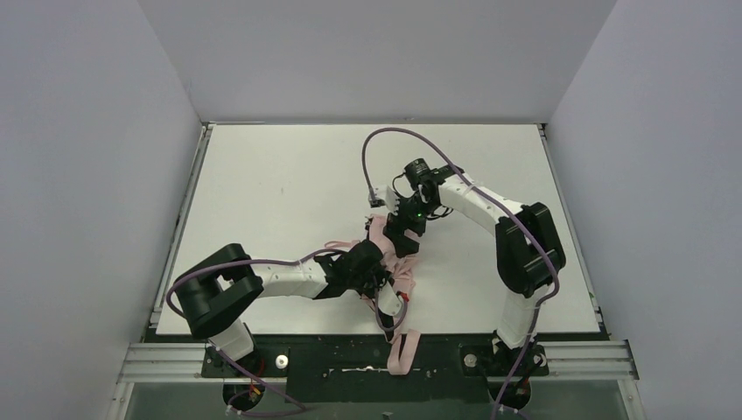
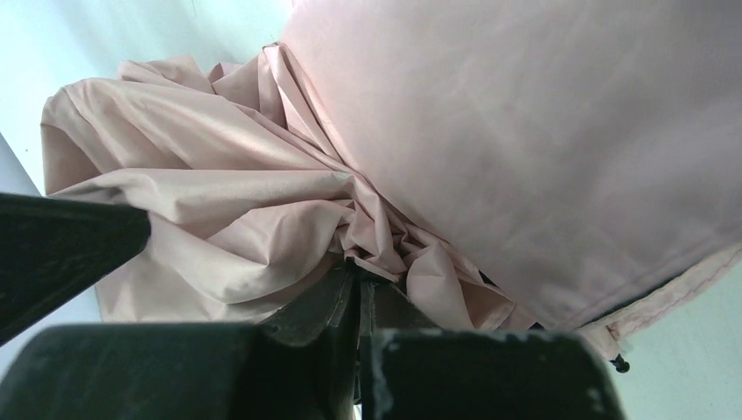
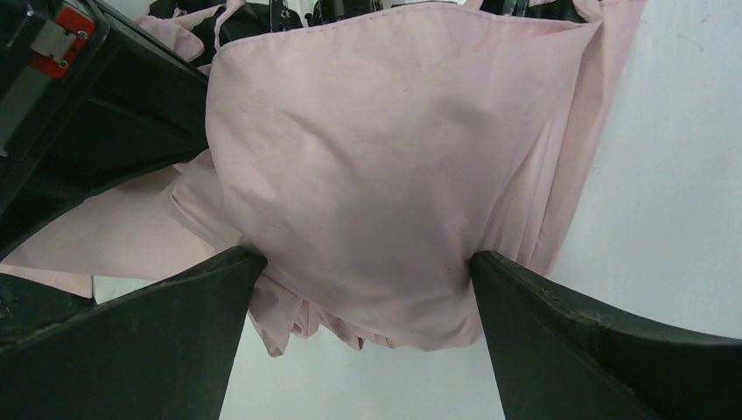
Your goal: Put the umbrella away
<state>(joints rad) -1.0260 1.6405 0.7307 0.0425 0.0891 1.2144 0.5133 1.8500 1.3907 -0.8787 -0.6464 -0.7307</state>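
The pale pink umbrella (image 1: 405, 273) lies folded and crumpled at the table's near middle, between both grippers. Its pink strap (image 1: 403, 352) trails over the table's near edge. My left gripper (image 1: 379, 265) comes in from the left; in the left wrist view (image 2: 357, 273) its jaws are pressed together, pinching a bunch of the pink fabric (image 2: 262, 201) at their tips. My right gripper (image 1: 403, 236) comes in from the far side; in the right wrist view (image 3: 367, 262) its fingers (image 3: 175, 324) are open on both sides of the fabric bundle (image 3: 385, 166). The shaft and handle are hidden.
The white table (image 1: 289, 184) has raised rails at its left and right edges, with grey walls around it. A purple cable (image 1: 385, 136) loops above the right arm. The left arm's black body (image 3: 87, 105) sits close beside the umbrella in the right wrist view.
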